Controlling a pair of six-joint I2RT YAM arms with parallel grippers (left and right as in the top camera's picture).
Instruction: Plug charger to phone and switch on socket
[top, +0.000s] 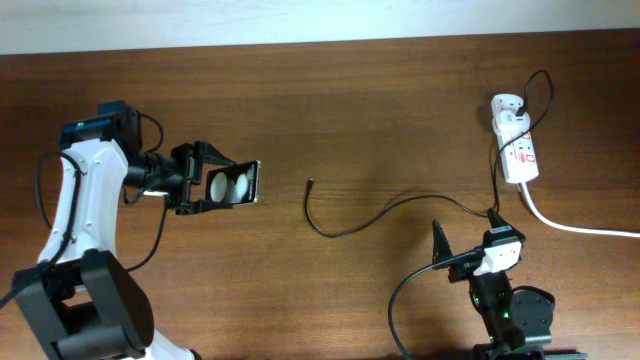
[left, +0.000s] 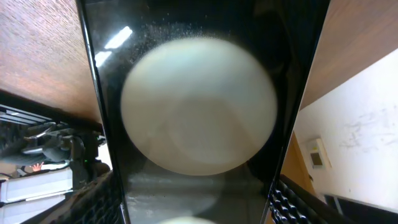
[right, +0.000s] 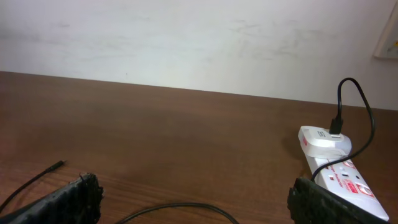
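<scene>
Centre left, my left gripper (top: 250, 184) clamps the phone (top: 228, 185); my empty, spread right gripper (top: 468, 250) must next collect the charger (top: 310, 183), lying mid-frame.

I read this as a plain indoor room set up as a robotics workspace; whether lab or office, I cannot tell. My left arm (top: 85, 200) and right arm (top: 505, 310) stand at the near edge of a dark wood-grain table (top: 380, 90). Beyond its far edge runs a bare white wall (right: 186, 43) carrying a small pale wall plate (right: 388, 37). A white socket (top: 518, 145) strip lies near the far right corner. The left wrist view catches blurred clutter (left: 43, 168), perhaps shelving.
</scene>
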